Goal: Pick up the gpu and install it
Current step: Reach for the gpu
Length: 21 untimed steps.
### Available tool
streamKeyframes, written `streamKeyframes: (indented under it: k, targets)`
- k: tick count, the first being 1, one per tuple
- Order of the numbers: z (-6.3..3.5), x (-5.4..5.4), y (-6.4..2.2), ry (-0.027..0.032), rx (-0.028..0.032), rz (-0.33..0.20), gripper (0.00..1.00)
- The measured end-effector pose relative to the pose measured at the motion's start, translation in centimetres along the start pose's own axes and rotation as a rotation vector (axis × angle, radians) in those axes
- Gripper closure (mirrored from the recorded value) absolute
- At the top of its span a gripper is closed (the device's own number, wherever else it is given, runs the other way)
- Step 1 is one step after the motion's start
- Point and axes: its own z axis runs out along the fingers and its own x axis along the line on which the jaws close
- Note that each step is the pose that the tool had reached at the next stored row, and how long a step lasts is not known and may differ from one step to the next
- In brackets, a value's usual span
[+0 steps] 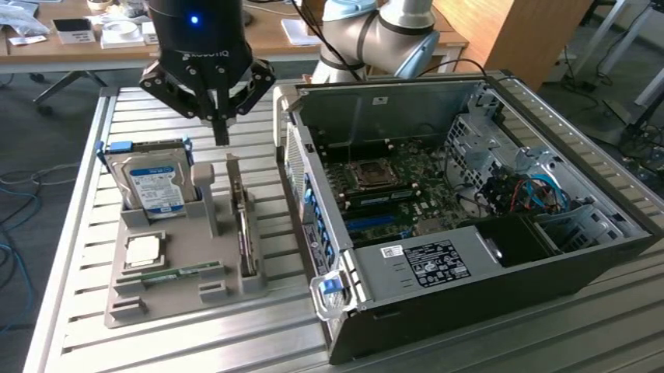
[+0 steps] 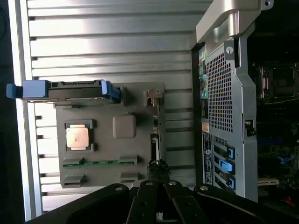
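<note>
A slatted metal table (image 1: 83, 342) carries everything in the scene. Nearest in the exterior view, on that view's right, an open black computer case (image 1: 456, 311) is laid on its side, with its green motherboard (image 1: 394, 186) exposed. A blue expansion slot (image 1: 379, 225) on the board appears unoccupied. Beside the case, on the exterior view's left, a grey parts tray (image 1: 186, 241) is set on the table. At the tray's near end a narrow green memory stick (image 1: 182, 273) is stood on its long edge, and just beyond it a square silver processor chip (image 1: 142, 250) is seated in a pocket. The gpu (image 1: 242, 225) is stood on its long edge in a slot along the side of the tray closest to the case, so that it is seen as a thin dark strip running from near to far. At the far end of the tray a silver hard drive (image 1: 158, 186) with a blue and white label is held upright. The gripper (image 1: 221, 132) is hung above the middle of the gpu, pointed straight down. Its fingers are drawn together to a narrow tip, and nothing is held between them. The tip is well clear of the card's top edge, not touching it. Behind the case part of the grey robot arm (image 1: 374, 31) is seen, and furthest back a wooden desk (image 1: 93, 39) with small items on it. As judged from this, the task is at its very start: the gpu has been neither gripped nor lifted, and both pick-up and installation are left to be done.
</note>
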Motion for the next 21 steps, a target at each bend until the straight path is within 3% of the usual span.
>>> streamKeyframes:
  k: [14, 21]
  targets:
    - [-0.11, 0.1, -2.83, 0.0001, 0.0001, 0.000, 0.89]
    - [-0.12, 0.1, -3.15, 0.0000, 0.0000, 0.000, 0.89]
